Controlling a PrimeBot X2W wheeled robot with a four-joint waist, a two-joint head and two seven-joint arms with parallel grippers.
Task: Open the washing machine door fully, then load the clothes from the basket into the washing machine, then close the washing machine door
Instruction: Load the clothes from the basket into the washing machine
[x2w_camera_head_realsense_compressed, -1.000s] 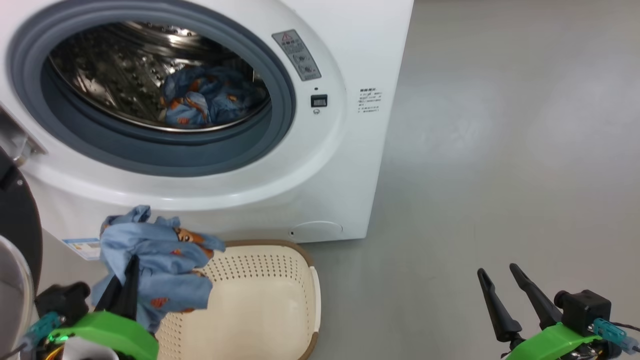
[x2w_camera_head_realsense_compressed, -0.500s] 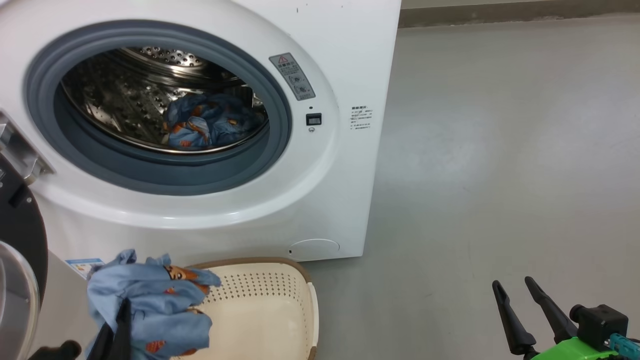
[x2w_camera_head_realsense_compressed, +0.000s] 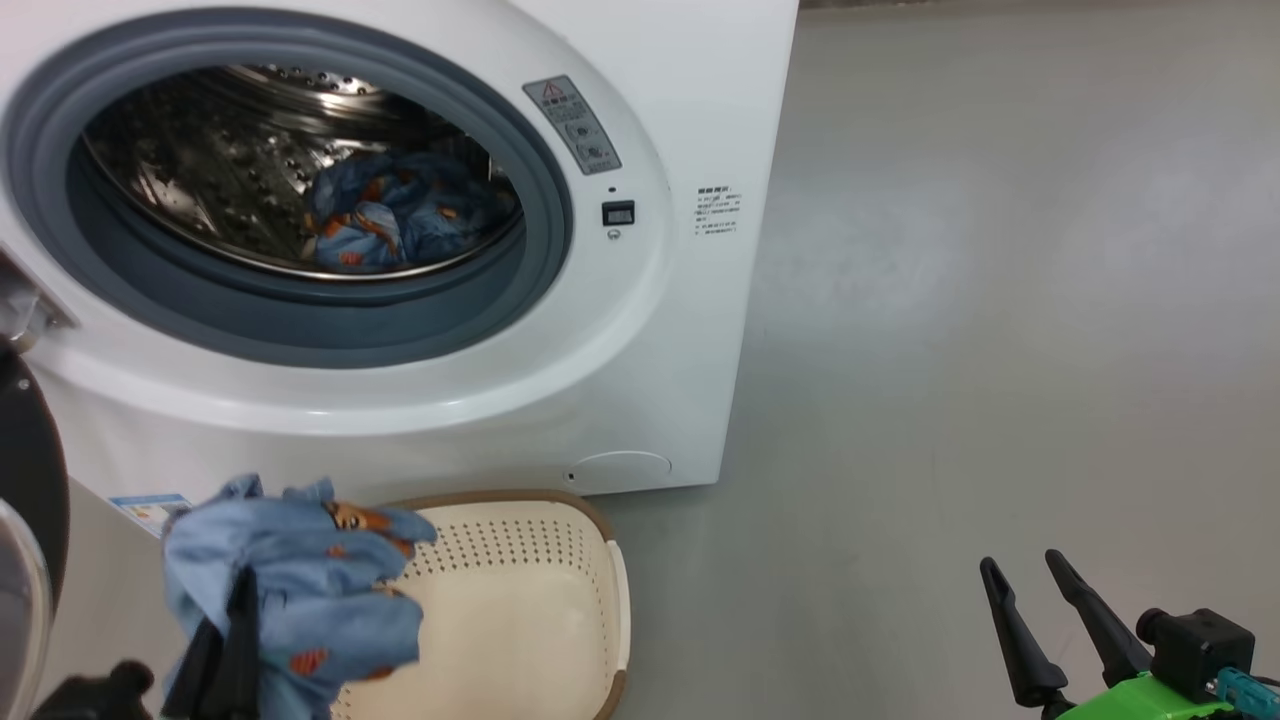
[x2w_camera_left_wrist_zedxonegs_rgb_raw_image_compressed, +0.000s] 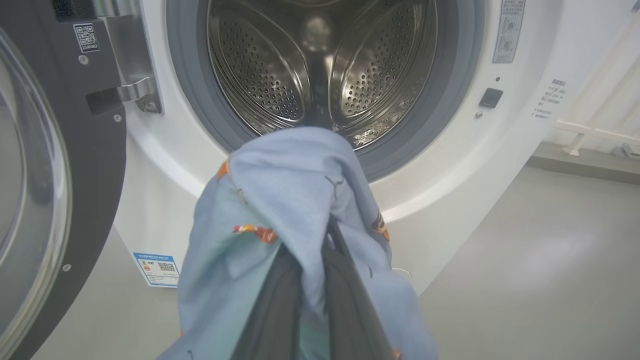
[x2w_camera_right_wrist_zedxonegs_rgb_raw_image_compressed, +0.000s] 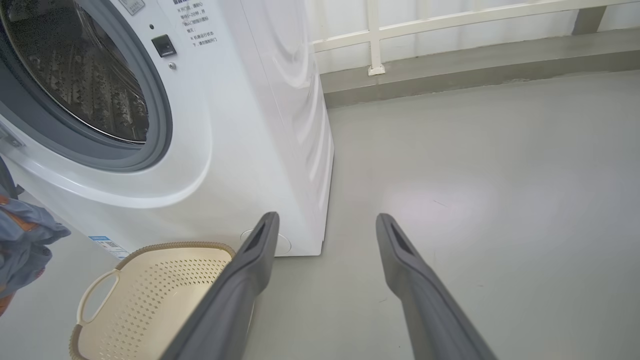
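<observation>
The white washing machine (x2w_camera_head_realsense_compressed: 650, 330) stands with its drum uncovered, and blue printed clothes (x2w_camera_head_realsense_compressed: 395, 225) lie inside. The washing machine door (x2w_camera_left_wrist_zedxonegs_rgb_raw_image_compressed: 95, 165) is swung out to the left, its black rim at the picture's edge (x2w_camera_head_realsense_compressed: 30, 480). My left gripper (x2w_camera_head_realsense_compressed: 240, 610) is shut on a light blue bear-print garment (x2w_camera_left_wrist_zedxonegs_rgb_raw_image_compressed: 290, 200), held above the left end of the cream basket (x2w_camera_head_realsense_compressed: 520, 620) and below the drum mouth. Cloth hides its fingertips. My right gripper (x2w_camera_head_realsense_compressed: 1018, 562) hangs open over the floor at the right, nothing between its fingers (x2w_camera_right_wrist_zedxonegs_rgb_raw_image_compressed: 250, 270).
Grey floor (x2w_camera_head_realsense_compressed: 1000, 300) stretches to the right of the machine. A white rail (x2w_camera_right_wrist_zedxonegs_rgb_raw_image_compressed: 450, 20) and a low kerb run along the far wall. A blue label (x2w_camera_left_wrist_zedxonegs_rgb_raw_image_compressed: 157, 267) sits low on the machine's front beside the door.
The head view has shifted. Against the basket, my left gripper and its garment sit lower and a little further left than a second ago. The right gripper stays open.
</observation>
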